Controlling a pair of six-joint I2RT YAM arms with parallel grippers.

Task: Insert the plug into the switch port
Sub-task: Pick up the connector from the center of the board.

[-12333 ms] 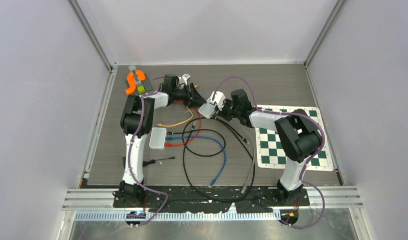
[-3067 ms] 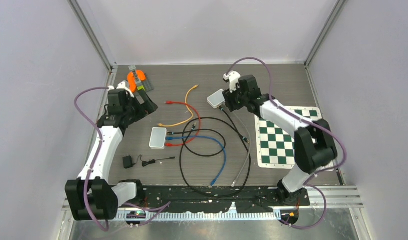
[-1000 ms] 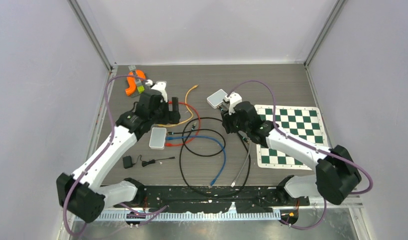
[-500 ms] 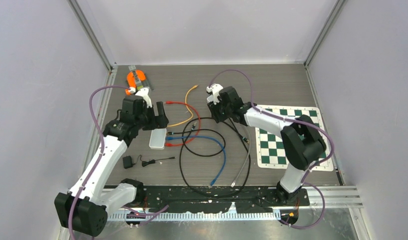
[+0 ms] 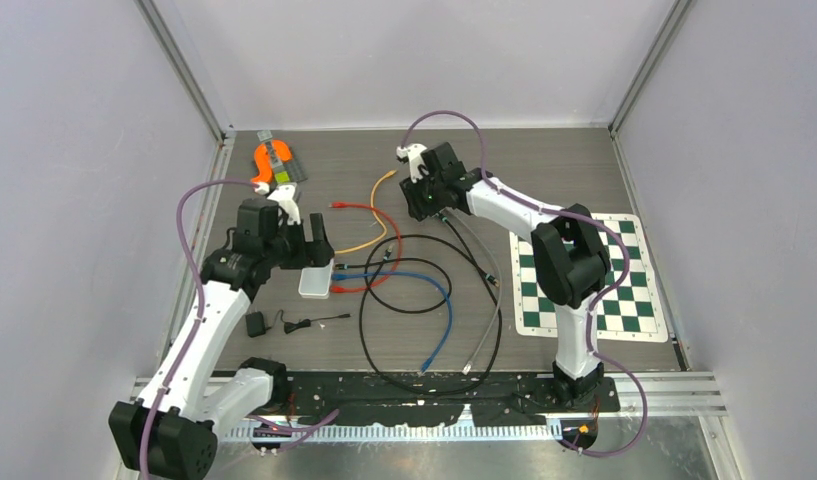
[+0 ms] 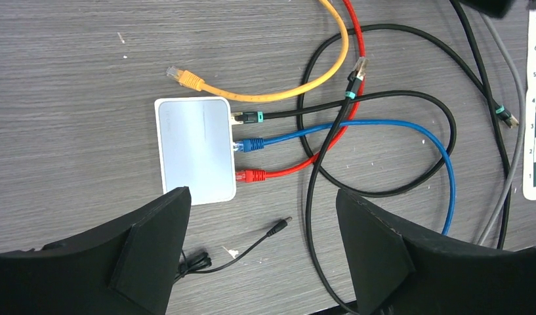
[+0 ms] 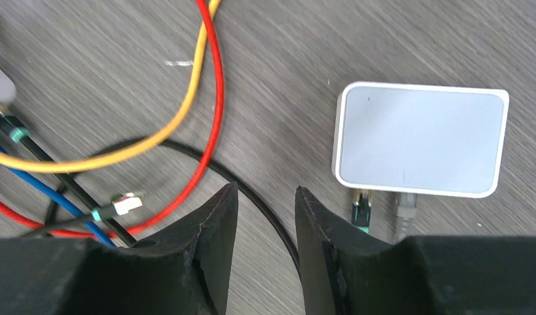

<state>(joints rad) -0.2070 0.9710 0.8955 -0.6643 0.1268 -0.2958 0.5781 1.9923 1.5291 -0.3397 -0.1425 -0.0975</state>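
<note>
Already under way, by the look. Yellow plug [image 6: 183, 77] lies loose on surface [image 6: 55, 65], just beside white switch [image 6: 195, 147]; black cable [image 6: 304, 113], blue cable [image 6: 298, 134], red cable [image 6: 285, 172] plugged in. Left fingers [image 6: 153, 256] spread wide, empty, over switch. Right fingers [image 7: 216, 249] narrowly parted, holding nothing. To do: grab plug, insert.

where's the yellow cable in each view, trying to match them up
Top external: the yellow cable curves across mid-table, between the ends of the two arms.
Left wrist: it arcs across the upper middle, its loose plug just above the white switch.
Right wrist: it runs from the top down to the left edge.
Shared landmark: the red cable that crosses it, seen in all three views.
</note>
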